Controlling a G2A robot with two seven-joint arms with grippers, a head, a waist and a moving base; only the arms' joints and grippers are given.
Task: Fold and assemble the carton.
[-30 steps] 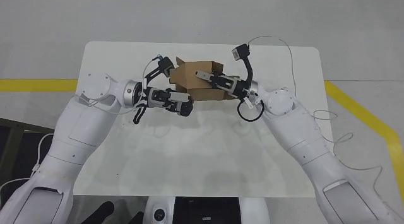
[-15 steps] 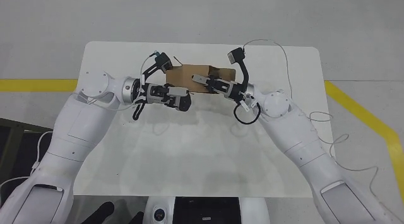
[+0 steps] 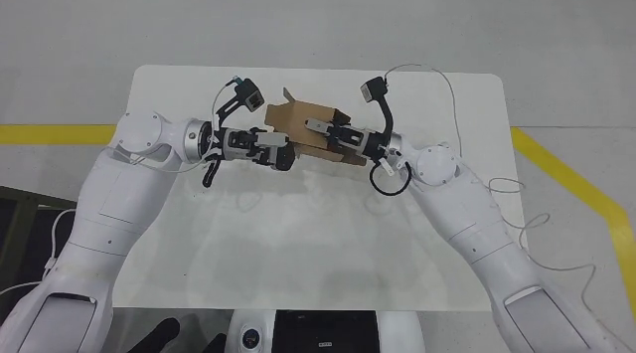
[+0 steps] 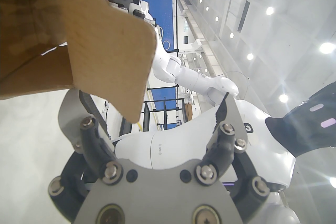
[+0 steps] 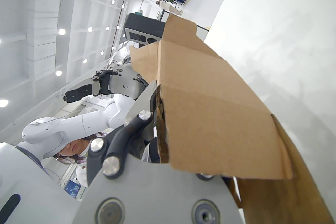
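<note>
The brown carton (image 3: 306, 117) is held tilted over the far middle of the white table (image 3: 298, 254), with loose flaps sticking out. My right gripper (image 3: 326, 132) comes in from the right and is shut on one carton wall (image 5: 210, 117). One finger (image 5: 148, 104) lies against the wall's torn edge and the cardboard hides the other. My left gripper (image 3: 281, 151) sits at the carton's near left corner. It (image 4: 148, 104) is open, and a carton flap (image 4: 105, 51) hangs down between its spread fingers without being pinched.
A thin white cable (image 3: 442, 67) loops over the table's far right corner. Bare table stretches from the carton to the near edge. Yellow floor tape (image 3: 50, 134) runs past both sides of the table.
The carton has been turned and tilted, and its open top now faces less upward. My left gripper has shifted slightly toward the far side, staying at the carton's left corner. The right gripper kept its hold.
</note>
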